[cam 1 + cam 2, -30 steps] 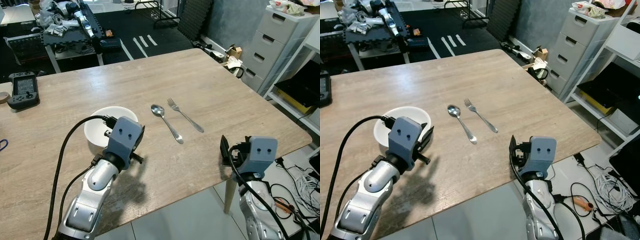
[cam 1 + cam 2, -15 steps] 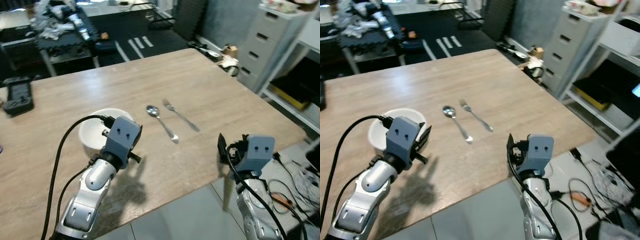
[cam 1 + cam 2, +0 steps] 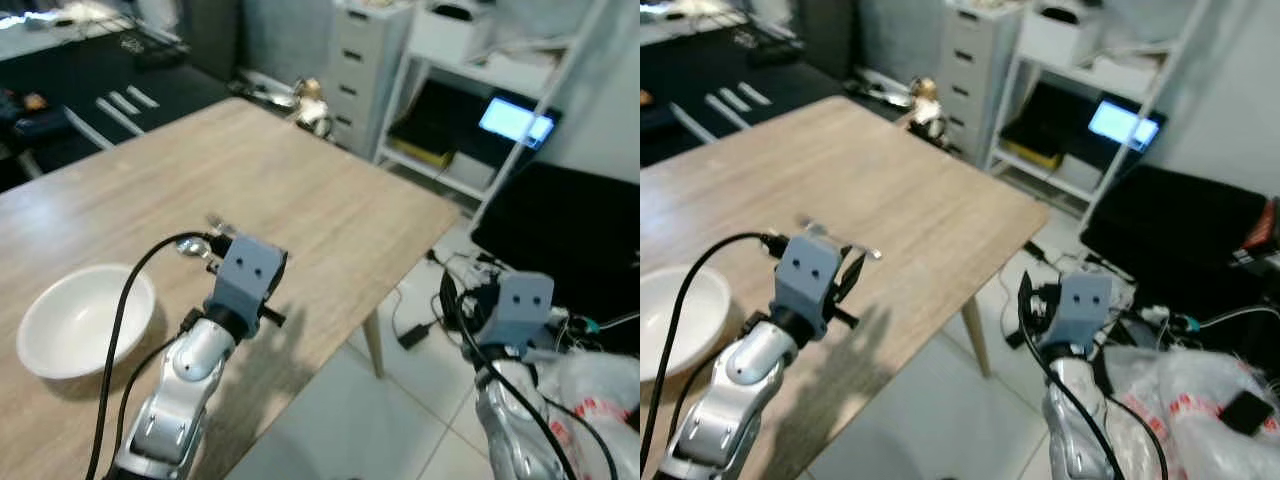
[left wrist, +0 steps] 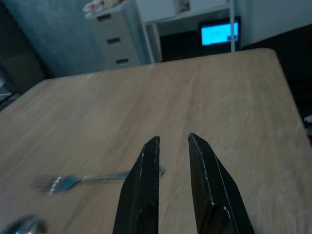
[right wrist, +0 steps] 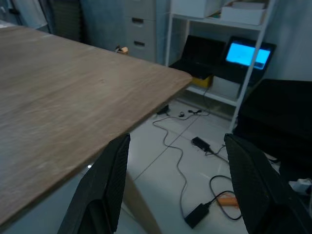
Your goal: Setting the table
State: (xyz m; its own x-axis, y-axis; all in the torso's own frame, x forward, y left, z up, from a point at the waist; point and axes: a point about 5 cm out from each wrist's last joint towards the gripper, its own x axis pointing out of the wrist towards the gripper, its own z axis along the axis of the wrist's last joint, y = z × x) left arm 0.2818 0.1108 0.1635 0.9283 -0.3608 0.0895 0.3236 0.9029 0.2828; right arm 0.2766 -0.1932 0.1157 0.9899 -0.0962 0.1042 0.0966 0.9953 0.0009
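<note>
Left pincer (image 4: 173,146) hovering low over the tabletop (image 3: 300,180), fingers a narrow gap apart, gripping nothing. White bowl (image 3: 75,320) further left, near the edge. Fork (image 4: 92,178) just ahead, lying crosswise to the fingers, spoon (image 4: 22,226) beside it. Right pincer (image 5: 173,185) spread wide, off past the tabletop edge over the floor, so left arm clearly nearer.

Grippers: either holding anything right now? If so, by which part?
Nothing is held. The left gripper hovers over the table, fingers slightly apart, the fork lying beyond them. The right gripper is open beyond the table's edge.
</note>
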